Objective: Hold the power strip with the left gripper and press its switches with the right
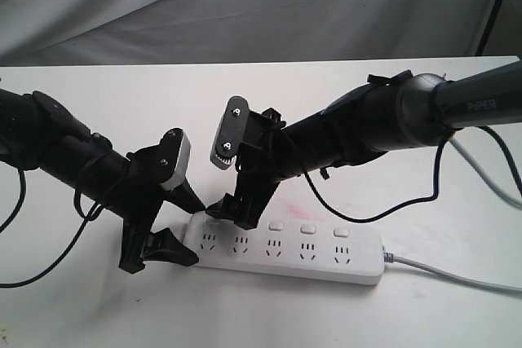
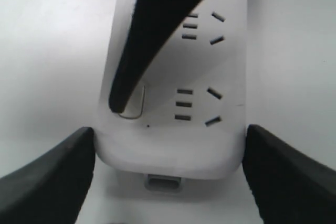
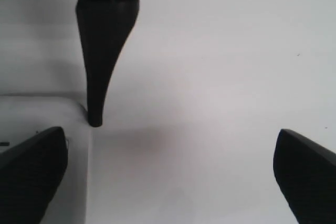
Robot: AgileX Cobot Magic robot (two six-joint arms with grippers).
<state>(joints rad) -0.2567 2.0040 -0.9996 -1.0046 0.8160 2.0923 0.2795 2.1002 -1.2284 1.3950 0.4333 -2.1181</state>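
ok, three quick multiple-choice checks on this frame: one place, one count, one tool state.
1. Where is the left tool? A at the power strip's cordless end; B at its cord end; C at its middle.
2. Socket sets on the strip? A three; B five; C seven.
3. Right tool's jaws? A wide open; B shut on the cord; C shut, empty.
Key: 1A, its fingers flank the end opposite the cord; 2B, five show in the exterior view; 3A, the right wrist view shows them far apart.
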